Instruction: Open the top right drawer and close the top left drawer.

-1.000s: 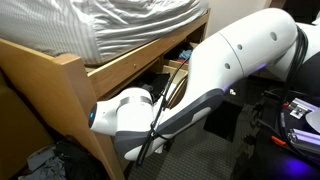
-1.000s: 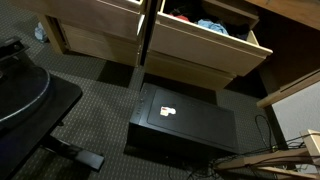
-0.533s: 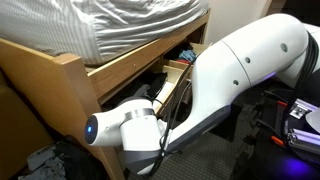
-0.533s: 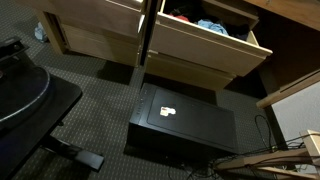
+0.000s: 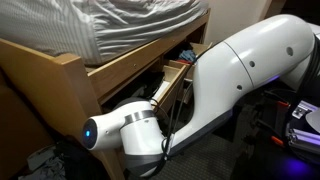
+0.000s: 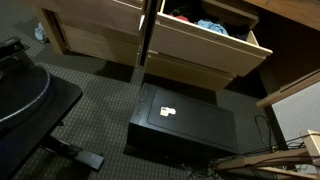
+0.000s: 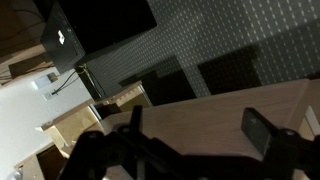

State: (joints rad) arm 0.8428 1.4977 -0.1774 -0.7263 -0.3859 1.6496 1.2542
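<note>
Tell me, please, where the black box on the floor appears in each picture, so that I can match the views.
In an exterior view: the black box lies at lower centre, on the carpet.
In an exterior view: not in it; the white arm fills the middle.
Wrist view: the black box is at top left.
Shared landmark: the white label on the box's top, also seen in the wrist view.

A black box point(image 6: 180, 125) apparently blocks the approach below the pulled-out drawer point(image 6: 200, 50); carpet point(image 6: 95, 85) beside it lies free.
</note>
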